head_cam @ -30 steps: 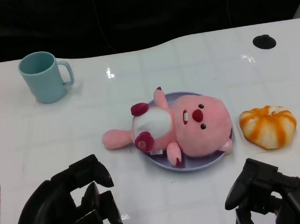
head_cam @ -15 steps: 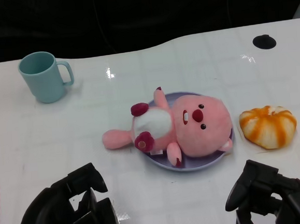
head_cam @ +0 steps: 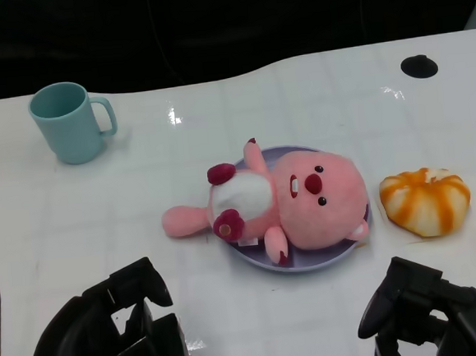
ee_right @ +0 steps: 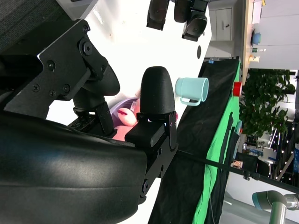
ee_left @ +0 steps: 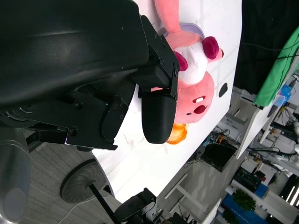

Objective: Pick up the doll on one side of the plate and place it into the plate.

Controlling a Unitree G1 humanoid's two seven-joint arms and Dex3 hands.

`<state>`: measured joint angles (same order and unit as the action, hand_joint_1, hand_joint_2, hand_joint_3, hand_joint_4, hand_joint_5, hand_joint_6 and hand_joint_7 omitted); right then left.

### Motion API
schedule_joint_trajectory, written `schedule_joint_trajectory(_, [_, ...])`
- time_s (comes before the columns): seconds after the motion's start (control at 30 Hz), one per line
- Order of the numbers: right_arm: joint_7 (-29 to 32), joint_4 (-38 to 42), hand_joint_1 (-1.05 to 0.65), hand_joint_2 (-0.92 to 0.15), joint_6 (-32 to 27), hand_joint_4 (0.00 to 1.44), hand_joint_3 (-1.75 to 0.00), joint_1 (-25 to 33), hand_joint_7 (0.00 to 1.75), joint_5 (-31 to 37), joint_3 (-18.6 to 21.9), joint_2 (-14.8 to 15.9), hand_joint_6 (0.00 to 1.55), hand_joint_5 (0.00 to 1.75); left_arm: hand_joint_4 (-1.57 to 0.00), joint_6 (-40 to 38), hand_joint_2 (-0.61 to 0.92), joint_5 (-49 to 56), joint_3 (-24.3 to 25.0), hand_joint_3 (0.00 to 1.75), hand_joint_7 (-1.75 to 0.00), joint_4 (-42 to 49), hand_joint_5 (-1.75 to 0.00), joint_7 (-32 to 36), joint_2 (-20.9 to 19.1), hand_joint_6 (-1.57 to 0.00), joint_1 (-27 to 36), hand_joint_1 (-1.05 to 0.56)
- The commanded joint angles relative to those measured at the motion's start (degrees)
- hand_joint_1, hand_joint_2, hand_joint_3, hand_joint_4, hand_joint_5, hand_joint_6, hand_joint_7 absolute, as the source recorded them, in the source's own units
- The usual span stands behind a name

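Now doll (head_cam: 285,201) on plate (head_cam: 323,259), tail overhanging left rim

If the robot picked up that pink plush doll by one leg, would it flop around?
Probably yes. The pink plush doll looks soft and stuffed, so its big head would likely dangle. It seems light for its size. Its fuzzy fabric should not slip much. One leg already droops over the rim of the purple plate.

White table (head_cam: 313,89); lilac plate (head_cam: 327,257) near centre, teal mug (head_cam: 69,123) at ten o'clock, orange-striped bun (head_cam: 425,200) at three, black disc (head_cam: 419,66) at one.
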<state>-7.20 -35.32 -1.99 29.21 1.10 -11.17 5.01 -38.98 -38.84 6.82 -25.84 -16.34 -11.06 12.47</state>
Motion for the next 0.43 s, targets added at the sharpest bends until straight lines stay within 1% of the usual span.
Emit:
schedule_joint_trajectory(0.03, [0.2,-0.1,0.15,-0.41,0.5,0.73,-1.41,0.1,1.55,0.3,0.0,0.4,0.63,1.75,-0.84,0.5,0.46,-0.1,0.4,1.39,-1.75,0.3,-1.75,-0.8,-0.7,-0.64,0.1,-0.13])
schedule_joint_trajectory(0.23, [0.4,-0.8,0.14,-0.41,0.4,0.73,-1.41,0.3,1.55,0.9,0.0,0.5,0.63,1.75,-0.83,-0.4,0.46,-0.5,0.8,1.4,-1.74,-0.4,-1.75,-0.3,-0.7,-0.64,0.2,-0.12])
schedule_joint_trajectory(0.33, [0.3,-0.9,0.14,-0.41,0.3,0.73,-1.41,0.3,1.55,1.0,0.1,0.4,0.63,1.75,-0.83,0.2,0.49,-0.2,0.7,1.36,-1.73,-0.3,-1.75,-0.9,-0.9,-0.65,0.2,-0.13])
schedule_joint_trajectory(0.43, [0.2,-0.8,0.12,-0.41,0.3,0.73,-1.4,0.1,1.54,0.6,0.3,0.4,0.62,1.75,-0.83,0.2,0.49,-0.1,0.6,1.38,-1.74,-0.2,-1.75,-0.8,-0.9,-0.64,0.0,-0.12])
